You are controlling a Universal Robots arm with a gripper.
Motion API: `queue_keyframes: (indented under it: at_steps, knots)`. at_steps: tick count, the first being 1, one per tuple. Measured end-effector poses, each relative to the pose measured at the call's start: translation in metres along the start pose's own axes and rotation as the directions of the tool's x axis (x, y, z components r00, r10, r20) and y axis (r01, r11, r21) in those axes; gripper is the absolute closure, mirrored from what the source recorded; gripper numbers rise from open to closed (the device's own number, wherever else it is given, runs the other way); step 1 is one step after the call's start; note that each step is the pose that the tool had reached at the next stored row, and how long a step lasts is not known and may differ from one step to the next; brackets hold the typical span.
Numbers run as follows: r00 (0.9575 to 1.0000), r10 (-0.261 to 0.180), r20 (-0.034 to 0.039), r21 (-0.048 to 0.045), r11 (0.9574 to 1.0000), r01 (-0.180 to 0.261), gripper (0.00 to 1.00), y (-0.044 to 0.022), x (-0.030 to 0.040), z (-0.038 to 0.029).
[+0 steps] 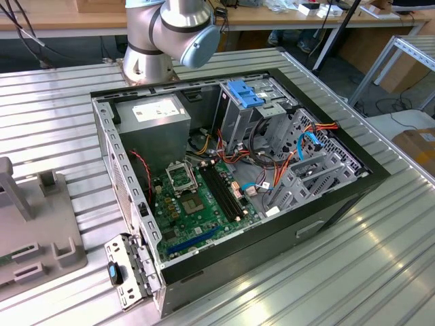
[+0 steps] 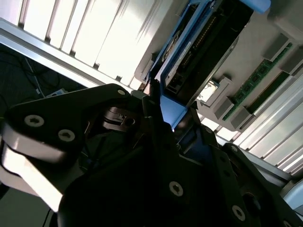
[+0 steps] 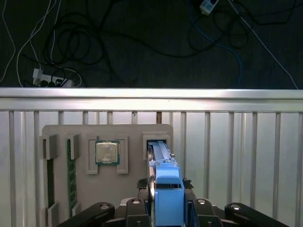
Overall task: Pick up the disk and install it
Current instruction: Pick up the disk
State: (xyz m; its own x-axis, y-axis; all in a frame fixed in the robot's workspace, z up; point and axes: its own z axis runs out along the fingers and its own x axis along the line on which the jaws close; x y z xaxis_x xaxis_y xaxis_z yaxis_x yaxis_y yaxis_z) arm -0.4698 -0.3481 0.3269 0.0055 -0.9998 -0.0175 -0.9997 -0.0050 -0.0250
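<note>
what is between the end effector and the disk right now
Nothing visible. In the first wrist view the end effector straddles the disk, which stands on edge in a slot of the grey tray.

No text can be read anywhere. White label (image 1: 155, 109) on top of the grey box (image 1: 151, 125) inside the computer case (image 1: 340, 197): printed lines, too small to make out. Blue sticker (image 1: 114, 274) on the loose metal bracket (image 1: 129, 272) at the case's near corner in the exterior view: illegible. Chip (image 3: 107, 152) seated in the grey tray (image 3: 130, 189) in the first wrist view: lid markings too faint to read. Small white tag (image 2: 208, 91) in the second wrist view: blurred.
</note>
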Motion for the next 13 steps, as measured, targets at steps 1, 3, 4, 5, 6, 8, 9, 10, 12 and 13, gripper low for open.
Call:
queue_keyframes:
  at_steps: [1, 3, 4, 5, 6, 8, 9, 10, 12, 13]
  knots:
    - [1.0, 0.0, 0.0002, 0.0, 1.0, 0.0, 0.63, 0.0, 0.0, 0.0]
    - [1.0, 0.0, 0.0002, -0.0001, 1.0, 0.0, 0.63, 0.0, 0.0001, -0.001]
    - [1.0, 0.0, 0.0003, 0.0, 1.0, 0.0, 0.63, -0.0001, 0.0, -0.0029]
    - [1.0, 0.0, 0.0003, 0.0001, 1.0, 0.0, 0.63, -0.0002, 0.0, -0.0067]
    - [1.0, 0.0, 0.0004, 0.0003, 1.0, 0.0, 0.63, -0.0002, -0.0001, -0.0097]
    - [1.0, 0.0, 0.0004, 0.0007, 1.0, 0.0, 0.63, -0.0004, -0.0002, -0.0177]
    - [1.0, 0.0, 0.0004, 0.0009, 1.0, 0.0, 0.63, -0.0005, -0.0003, -0.0214]
    - [1.0, 0.0, 0.0004, 0.0011, 1.0, 0.0, 0.63, -0.0006, -0.0003, -0.0237]
    - [1.0, 0.0, 0.0004, 0.0018, 1.0, 0.0, 0.63, -0.0009, -0.0005, -0.0347]
    - [1.0, 0.0, 0.0004, 0.002, 1.0, 0.0, 0.63, -0.001, -0.0006, -0.0377]
